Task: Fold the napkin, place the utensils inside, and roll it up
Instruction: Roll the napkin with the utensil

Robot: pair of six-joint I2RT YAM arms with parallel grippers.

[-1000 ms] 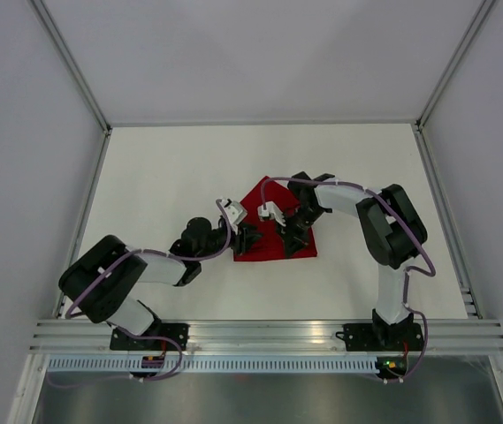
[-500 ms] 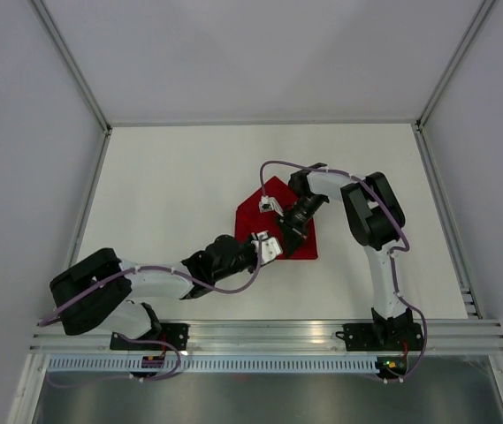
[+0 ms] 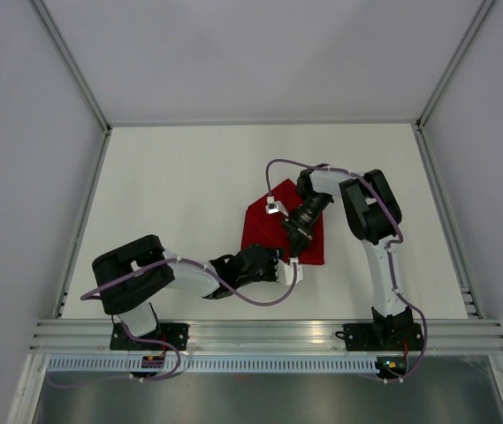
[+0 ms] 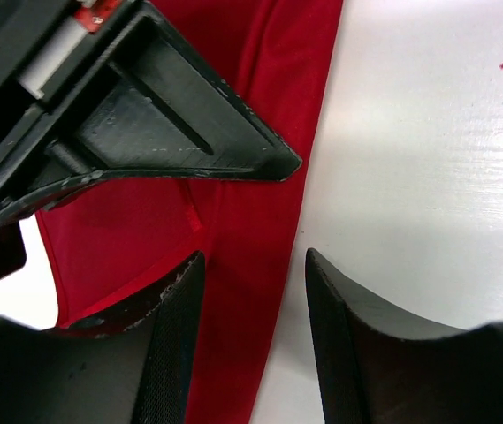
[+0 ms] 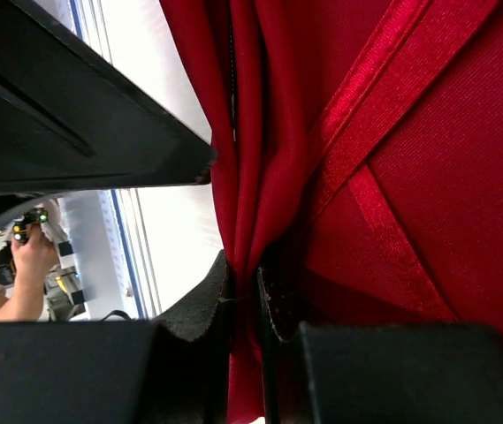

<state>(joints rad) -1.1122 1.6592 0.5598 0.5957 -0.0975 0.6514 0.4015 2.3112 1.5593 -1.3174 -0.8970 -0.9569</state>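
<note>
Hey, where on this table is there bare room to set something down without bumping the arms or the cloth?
Bare: the far half of the table beyond the napkin, and the near strip between the two arm bases. Crowded: the napkin's near edge, where the left gripper and right gripper meet.

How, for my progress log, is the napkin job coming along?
Done: the napkin looks partly folded. In hand: the right end effector pinches a bunched fold; the left end effector stands open astride its edge. To do: no utensils show, and rolling is not begun.
</note>
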